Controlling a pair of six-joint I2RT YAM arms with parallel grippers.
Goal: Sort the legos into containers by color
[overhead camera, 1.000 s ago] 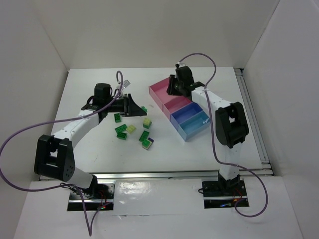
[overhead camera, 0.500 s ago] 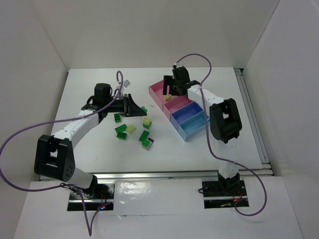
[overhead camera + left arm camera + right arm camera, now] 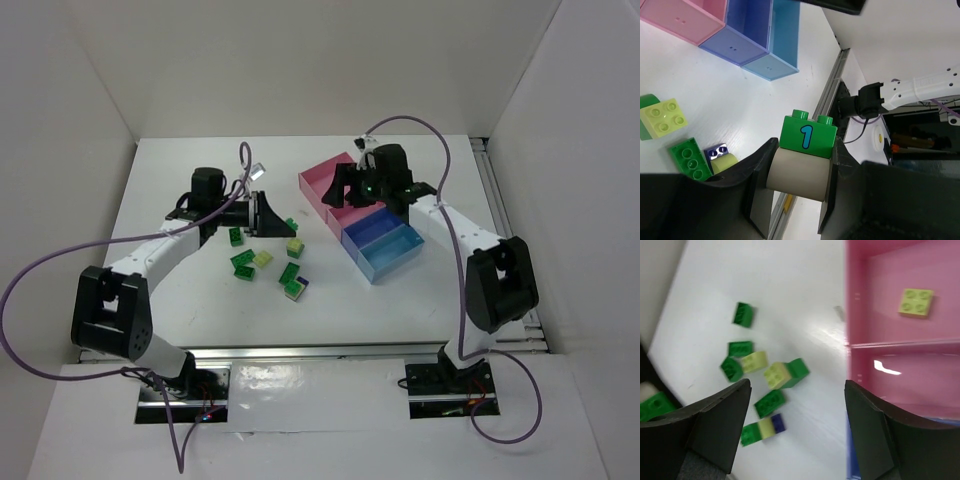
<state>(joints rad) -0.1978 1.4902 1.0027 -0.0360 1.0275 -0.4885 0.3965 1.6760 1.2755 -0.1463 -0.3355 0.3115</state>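
My left gripper is shut on a green lego marked "1" that sits on a beige rounded piece. My right gripper hangs open and empty above the row of containers. A pale yellow-green lego lies in the far pink tray. Beside it stand the second pink tray, the dark blue tray and the light blue tray. Several green and yellow-green legos lie loose on the table, one stack with a dark blue end.
White walls close in the table on the left, back and right. A metal rail runs along the table's right edge. The loose legos lie below the left gripper, left of the trays.
The right gripper opened and let the pale yellow-green lego drop into the far pink tray, then its arm swung to the right. The left arm kept still with its green lego.
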